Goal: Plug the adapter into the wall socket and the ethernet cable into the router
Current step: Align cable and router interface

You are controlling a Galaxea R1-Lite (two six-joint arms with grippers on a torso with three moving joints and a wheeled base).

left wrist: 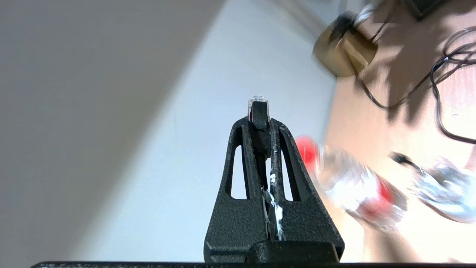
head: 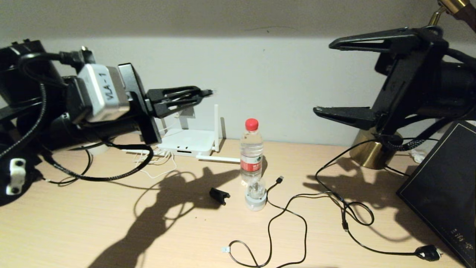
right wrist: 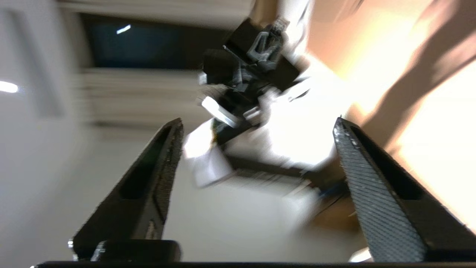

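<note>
One router [head: 187,141] sits at the back of the wood desk [head: 111,223] by a pale wall, w/ one water bottle [head: 251,152]. Left gripper [head: 208,93] pinches the ethernet cable [left wrist: 257,108] plug; right gripper [head: 327,78] gapes wide, empty.

Head camera looks down across the desk [head: 111,230]; both wrist cameras peer level along their fingers; the head and left wrist views share the water bottle [head: 251,152]
</note>
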